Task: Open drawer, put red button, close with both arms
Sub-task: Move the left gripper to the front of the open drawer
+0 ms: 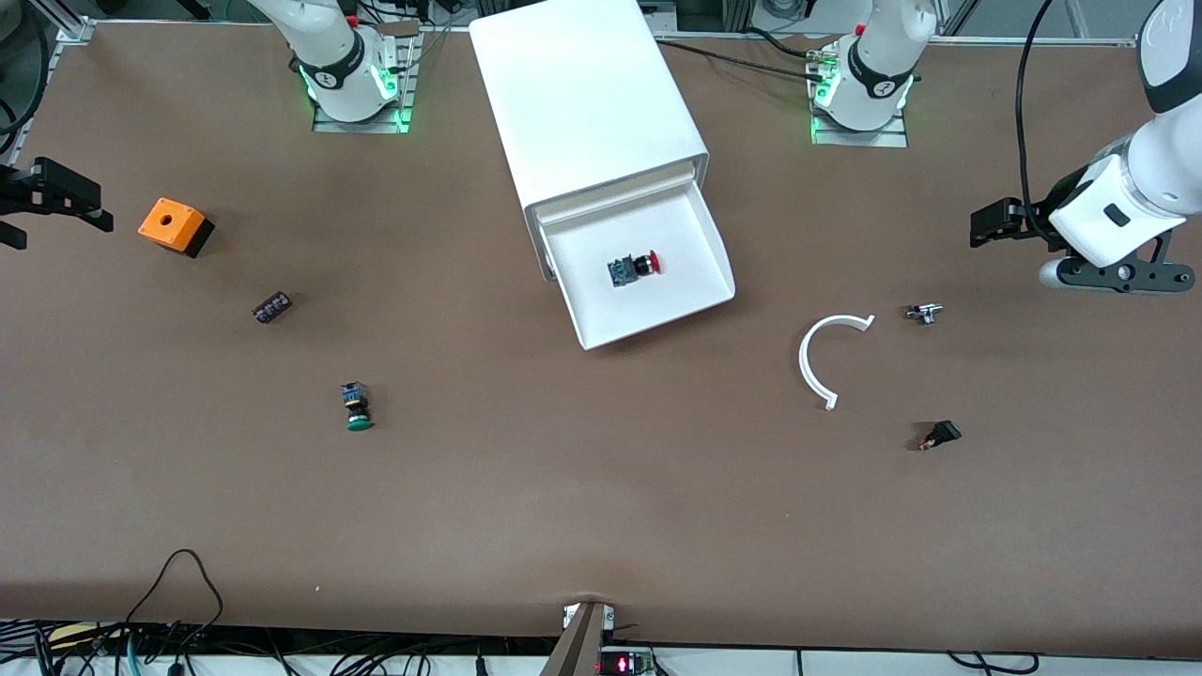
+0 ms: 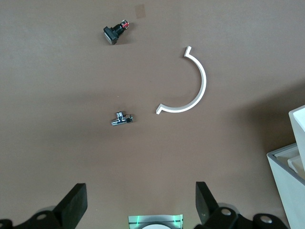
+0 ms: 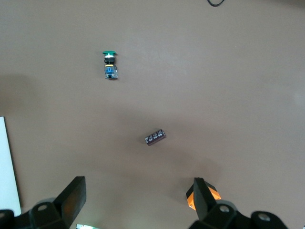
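The drawer (image 1: 690,282) stands pulled out of the white cabinet (image 1: 582,94), toward the front camera. The red button (image 1: 635,268) lies on its side in the drawer tray. My left gripper (image 1: 988,225) hangs open and empty over the left arm's end of the table; in the left wrist view, this left gripper (image 2: 140,191) holds nothing between its fingers. My right gripper (image 1: 56,211) hangs open and empty over the right arm's end, beside an orange box (image 1: 174,226). The right wrist view shows that right gripper (image 3: 137,183) with nothing in it.
A green-capped button (image 1: 357,407) and a small black part (image 1: 271,307) lie toward the right arm's end. A white curved strip (image 1: 822,361), a small metal part (image 1: 923,313) and a small black switch (image 1: 939,436) lie toward the left arm's end.
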Robot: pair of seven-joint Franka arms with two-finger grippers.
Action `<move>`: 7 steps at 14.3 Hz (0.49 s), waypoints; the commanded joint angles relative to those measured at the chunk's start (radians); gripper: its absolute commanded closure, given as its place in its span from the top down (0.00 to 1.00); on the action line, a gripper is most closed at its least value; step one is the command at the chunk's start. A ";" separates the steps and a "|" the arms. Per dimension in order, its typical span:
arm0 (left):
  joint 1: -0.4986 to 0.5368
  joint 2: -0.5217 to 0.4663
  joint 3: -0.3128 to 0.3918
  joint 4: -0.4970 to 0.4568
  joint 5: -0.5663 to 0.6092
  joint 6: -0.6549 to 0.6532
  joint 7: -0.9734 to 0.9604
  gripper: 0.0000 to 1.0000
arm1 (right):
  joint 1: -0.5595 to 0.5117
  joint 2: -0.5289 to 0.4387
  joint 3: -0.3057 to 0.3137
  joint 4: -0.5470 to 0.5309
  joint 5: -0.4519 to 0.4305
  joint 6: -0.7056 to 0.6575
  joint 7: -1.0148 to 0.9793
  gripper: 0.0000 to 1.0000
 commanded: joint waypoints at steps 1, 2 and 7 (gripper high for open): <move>0.002 0.008 -0.001 0.026 -0.002 -0.023 -0.006 1.00 | -0.007 -0.016 0.006 -0.008 -0.011 -0.011 -0.019 1.00; 0.002 0.008 -0.001 0.026 -0.002 -0.023 -0.006 1.00 | -0.006 -0.016 0.006 -0.008 -0.019 -0.019 -0.019 1.00; 0.002 0.005 -0.010 0.027 -0.002 -0.031 -0.070 1.00 | -0.006 -0.027 -0.018 -0.008 -0.028 -0.047 -0.042 1.00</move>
